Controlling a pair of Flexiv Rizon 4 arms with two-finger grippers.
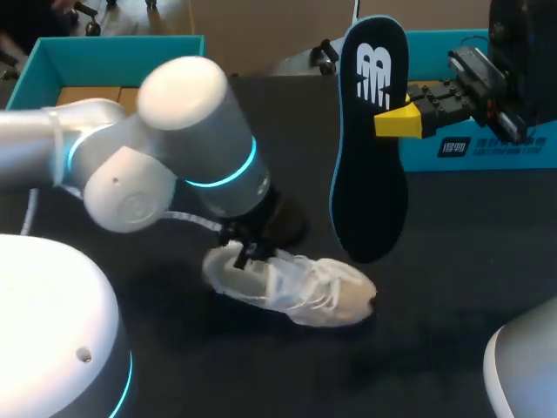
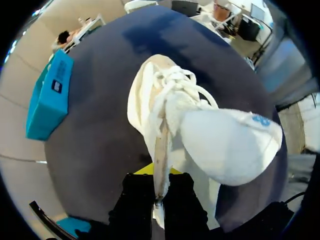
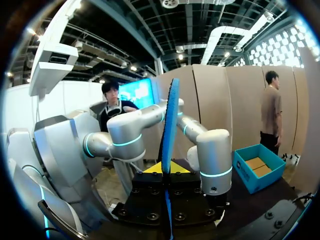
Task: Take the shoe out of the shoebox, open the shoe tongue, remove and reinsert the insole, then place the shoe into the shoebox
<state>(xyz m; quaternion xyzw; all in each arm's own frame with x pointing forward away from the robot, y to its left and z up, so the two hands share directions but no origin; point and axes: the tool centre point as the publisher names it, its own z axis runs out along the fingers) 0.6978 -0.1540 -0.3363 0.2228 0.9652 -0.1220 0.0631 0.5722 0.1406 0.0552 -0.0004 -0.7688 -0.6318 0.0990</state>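
A white shoe (image 1: pixel 305 289) stands on its sole on the dark table, toe to the right. My left gripper (image 1: pixel 247 252) is down at its heel end. In the left wrist view this gripper (image 2: pixel 159 192) is shut on the thin edge of the shoe (image 2: pixel 210 135) at its collar, with the laces ahead of the fingers. A dark insole (image 1: pixel 370 148) with a blue rim and a white logo hangs upright above the table, and my right gripper (image 1: pixel 402 122) is shut on its edge. In the right wrist view the insole (image 3: pixel 170 125) stands edge-on between the fingers of that gripper (image 3: pixel 166 174).
The open teal shoebox (image 1: pixel 113 48) stands at the back left of the table, also seen as the teal shoebox (image 3: pixel 257 170). An open teal box (image 1: pixel 496 144) with a label stands at the back right and shows as the teal box (image 2: pixel 50 95) beyond the shoe.
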